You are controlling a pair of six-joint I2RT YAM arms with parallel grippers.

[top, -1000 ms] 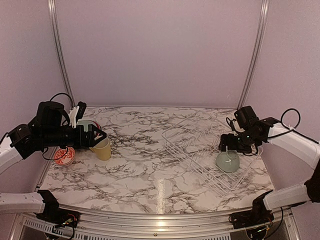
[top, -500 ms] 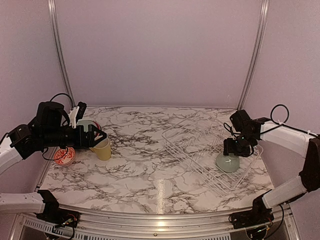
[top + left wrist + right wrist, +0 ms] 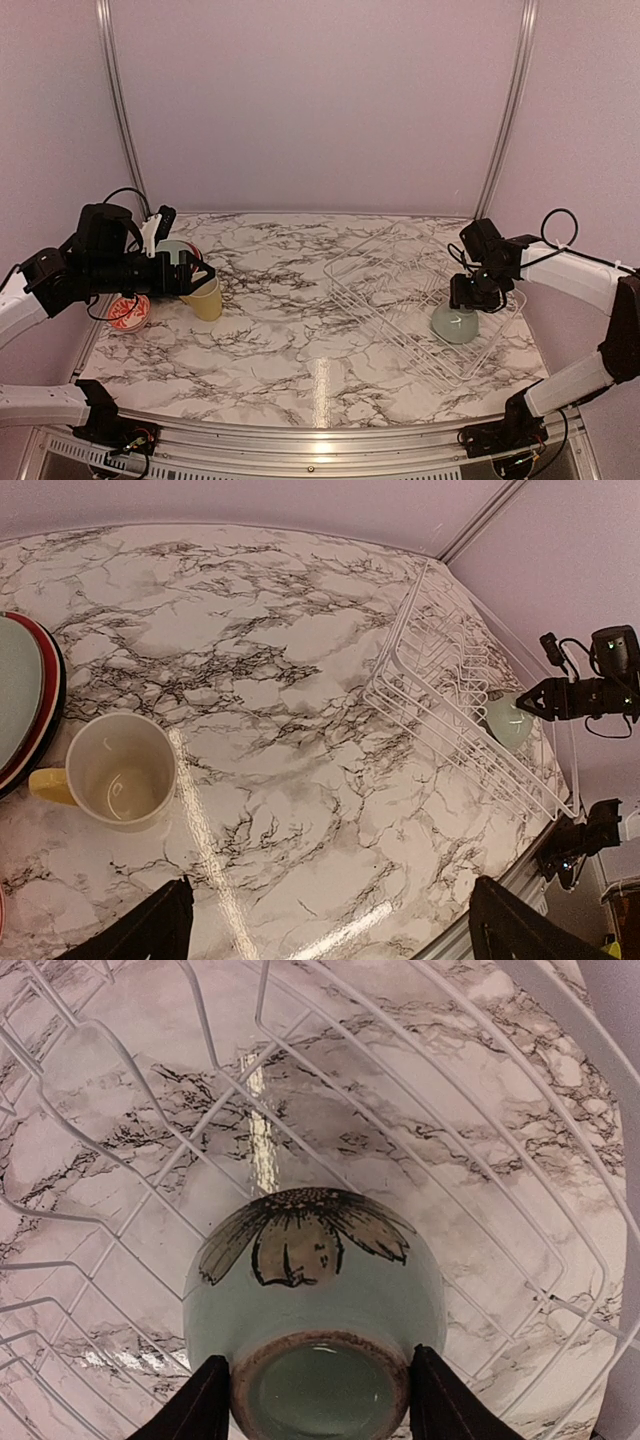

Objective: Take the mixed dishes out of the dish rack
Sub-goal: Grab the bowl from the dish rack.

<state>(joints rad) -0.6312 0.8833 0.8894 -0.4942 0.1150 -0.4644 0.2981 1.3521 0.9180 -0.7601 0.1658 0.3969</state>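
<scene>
The white wire dish rack [image 3: 400, 285] stands at the right; it also shows in the left wrist view [image 3: 440, 695] and the right wrist view [image 3: 120, 1090]. One pale green bowl [image 3: 456, 324] with a dark flower print lies upside down in it [image 3: 315, 1300]. My right gripper [image 3: 474, 297] has its fingers [image 3: 195, 1405] pressed on both sides of the bowl's foot, and the bowl rests in the rack. My left gripper [image 3: 200, 273] is wide open and empty [image 3: 330, 935] high above the table, well clear of the upright yellow mug [image 3: 206, 297] [image 3: 118, 770].
Stacked plates [image 3: 176, 250], pale green on top of red-rimmed ones, lie behind the mug at the left [image 3: 22, 715]. A small white-and-red patterned bowl [image 3: 128, 312] sits near the table's left edge. Bare marble table [image 3: 300, 330] lies between mug and rack.
My right gripper has come down and left over the green bowl and settled around its foot. My left gripper has barely moved.
</scene>
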